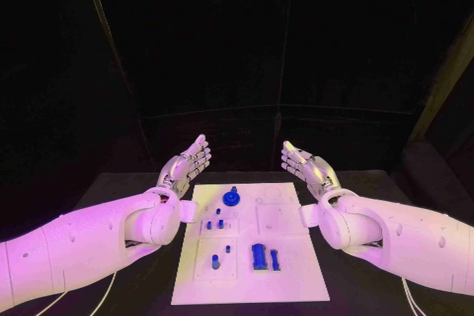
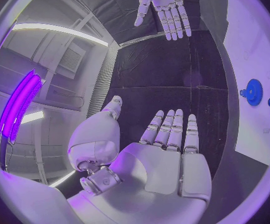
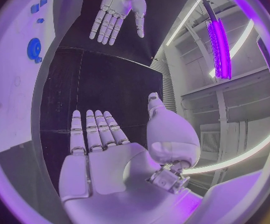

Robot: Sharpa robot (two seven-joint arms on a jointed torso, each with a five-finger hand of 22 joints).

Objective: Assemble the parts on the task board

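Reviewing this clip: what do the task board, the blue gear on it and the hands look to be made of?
Task board: looks like matte white plastic or painted plate, flat with shallow recesses; can't tell which.
Blue gear: probably moulded or printed plastic, uniform saturated blue, toothed rim, no metallic glint.
Left hand and right hand: matte white segments, likely plastic, with small metallic-looking joint pieces.

both white arms reach forward, the white left hand [image 1: 185,164] and white right hand [image 1: 307,166] raised with palms facing each other, fingers straight, holding nothing.
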